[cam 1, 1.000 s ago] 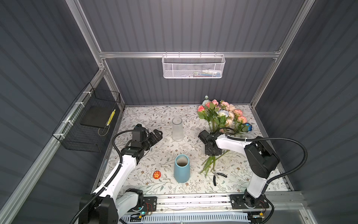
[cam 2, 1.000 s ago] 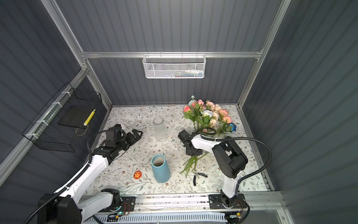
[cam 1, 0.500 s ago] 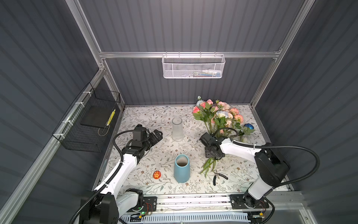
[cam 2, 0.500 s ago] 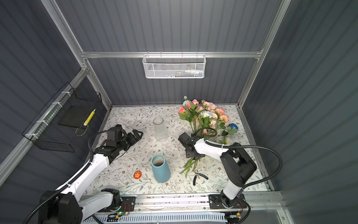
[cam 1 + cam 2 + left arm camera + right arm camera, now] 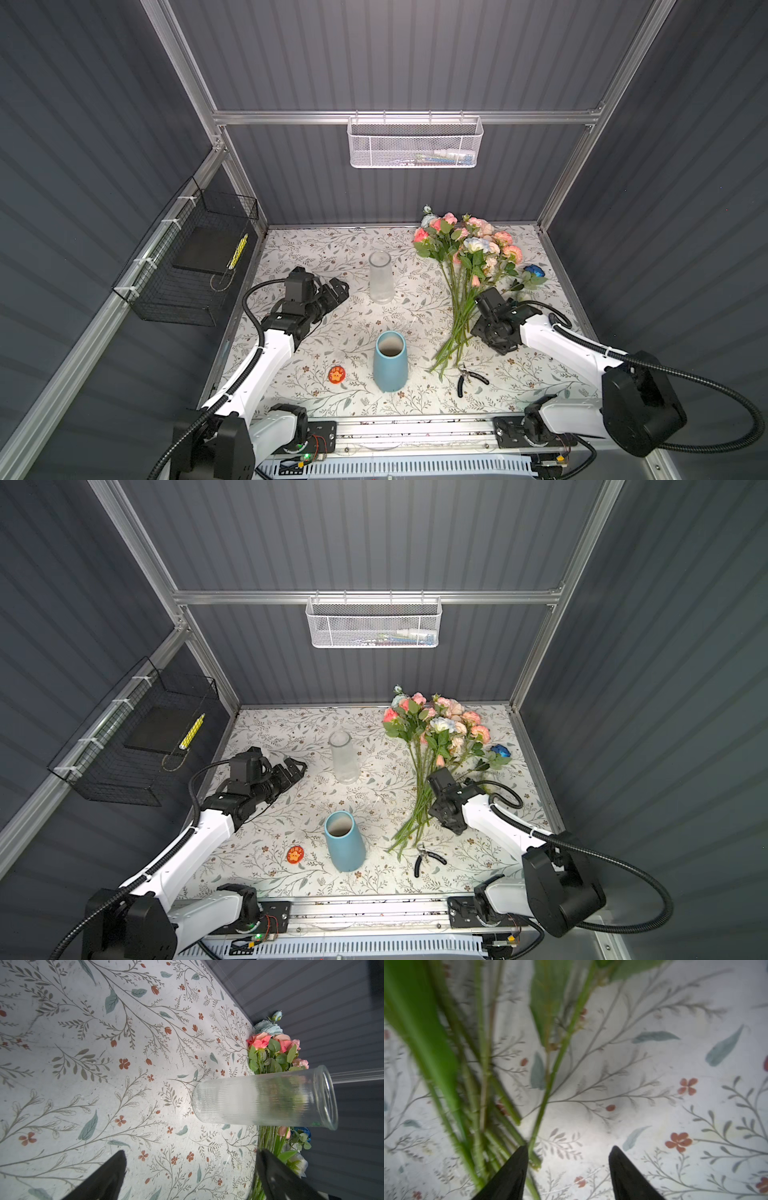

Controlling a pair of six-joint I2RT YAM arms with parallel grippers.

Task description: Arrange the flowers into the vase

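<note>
The flowers point(image 5: 465, 249) point(image 5: 436, 725) lie in a bunch at the back right of the table. Their pink, peach and cream blooms face the back wall and the green stems point(image 5: 477, 1084) fan toward the front. One deep blue bloom point(image 5: 534, 271) lies apart to the right. A blue vase point(image 5: 390, 361) point(image 5: 343, 841) stands at front centre, and a clear ribbed glass vase point(image 5: 380, 276) point(image 5: 259, 1099) stands behind it. My right gripper point(image 5: 482, 332) point(image 5: 568, 1151) is open just right of the stems, with nothing between its fingers. My left gripper point(image 5: 338, 286) point(image 5: 191, 1155) is open wide, left of the glass vase.
Black pliers point(image 5: 469, 378) lie by the stem ends at the front right. A small orange disc point(image 5: 336, 374) lies left of the blue vase. A white mesh basket point(image 5: 415, 143) hangs on the back wall and a black wire basket point(image 5: 187, 266) on the left wall.
My right gripper has opened, let go of the stems and drawn back to the right and front. The bunch has shifted a little. The left arm has not moved.
</note>
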